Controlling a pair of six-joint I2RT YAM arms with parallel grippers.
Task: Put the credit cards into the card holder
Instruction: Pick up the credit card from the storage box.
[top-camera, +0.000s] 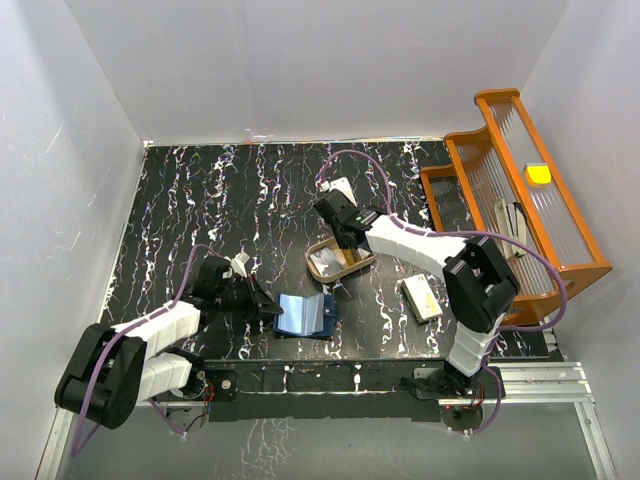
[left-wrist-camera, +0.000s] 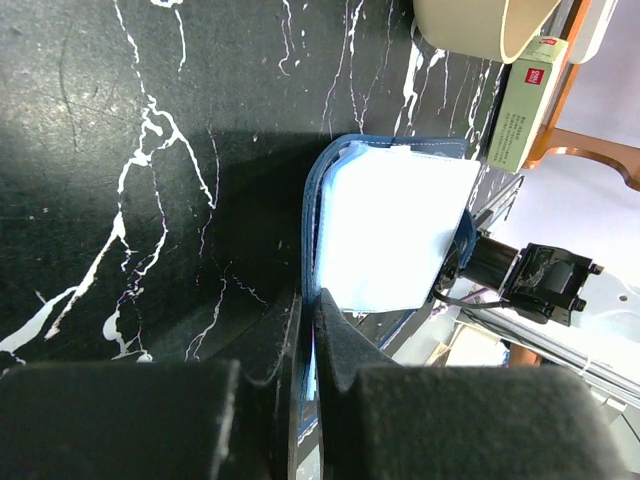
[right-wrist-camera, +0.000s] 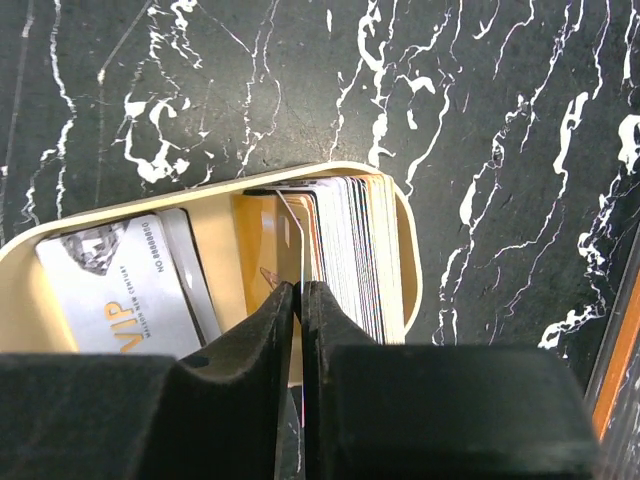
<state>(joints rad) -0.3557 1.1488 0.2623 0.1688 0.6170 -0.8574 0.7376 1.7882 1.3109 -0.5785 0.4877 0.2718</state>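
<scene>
Navy leather first: card holder (top-camera: 303, 314) lies opened out on the marble-look table (top-camera: 200, 200), near the front edge and between the two arms, pale inside facing up. Its long axis runs roughly left-right, parallel to the near edge. Which way the pocket mouths face, I can't tell from here.

L side: left gripper (left-wrist-camera: 310, 322) has its jaws clamped on the holder's near flap, pinning it.

R side: right gripper (right-wrist-camera: 300, 292) is down in the tan tray (right-wrist-camera: 412, 290), jaws nearly together w/ one thin front card (right-wrist-camera: 288, 236) nipped between them. Other credit cards (right-wrist-camera: 355, 250) stand on edge in a tight pack just beside it; a grey VIP card (right-wrist-camera: 115, 290) lies flat at the tray's other end.

Risks as I see them:
- grip is only on the card's edge, so it could pivot or slip on the lift
- neighbour card may stick and come up too, pack is tight
- fingers sit close to the tray wall, so the tray could get dragged
- if L pinch lets go, the flap may fold over and block the pocket
- card is on edge and the holder is flat, so it needs re-angling before insertion; a bad angle means it jams on the pocket lip.
</scene>
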